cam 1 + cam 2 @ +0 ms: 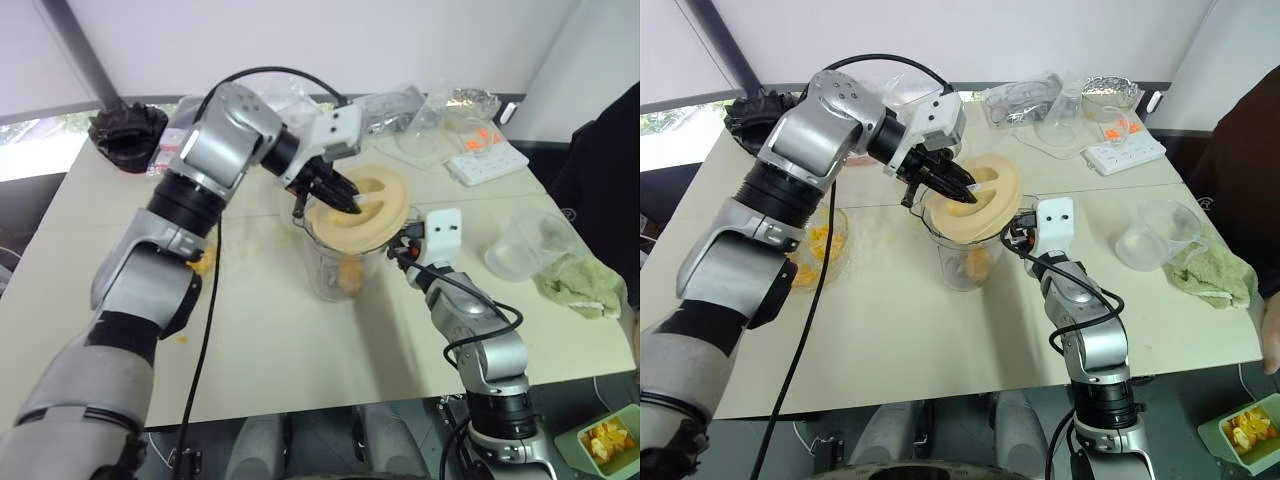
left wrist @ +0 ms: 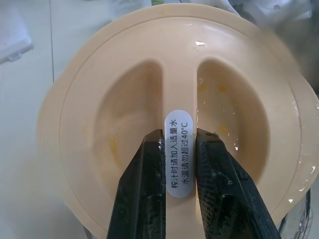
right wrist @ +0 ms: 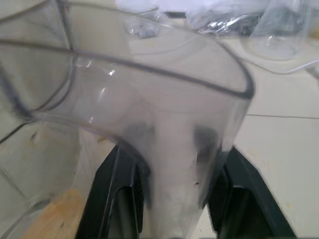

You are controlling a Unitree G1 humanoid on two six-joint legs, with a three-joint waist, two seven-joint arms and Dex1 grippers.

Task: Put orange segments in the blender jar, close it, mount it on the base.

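Observation:
The clear blender jar (image 1: 335,265) stands in the middle of the table with orange segments (image 1: 978,262) at its bottom. My right gripper (image 1: 1015,238) is shut on the jar's side handle (image 3: 149,99), one black finger (image 3: 119,199) on each side of it. A peach-cream round lid (image 1: 375,215) hangs tilted over the jar's mouth. My left gripper (image 2: 180,135) is shut on the lid's middle ridge, at its white label. More orange segments lie in a glass bowl (image 1: 818,245) left of the jar. The base is out of view.
At the right stand a small clear cup (image 1: 1160,235) and a green cloth (image 1: 1210,275). A power strip (image 1: 1125,152) and plastic bags (image 1: 1030,100) lie at the back. A black object (image 1: 128,135) sits far left. A green tray (image 1: 1245,430) holds orange pieces. A person (image 1: 1250,150) is at the right edge.

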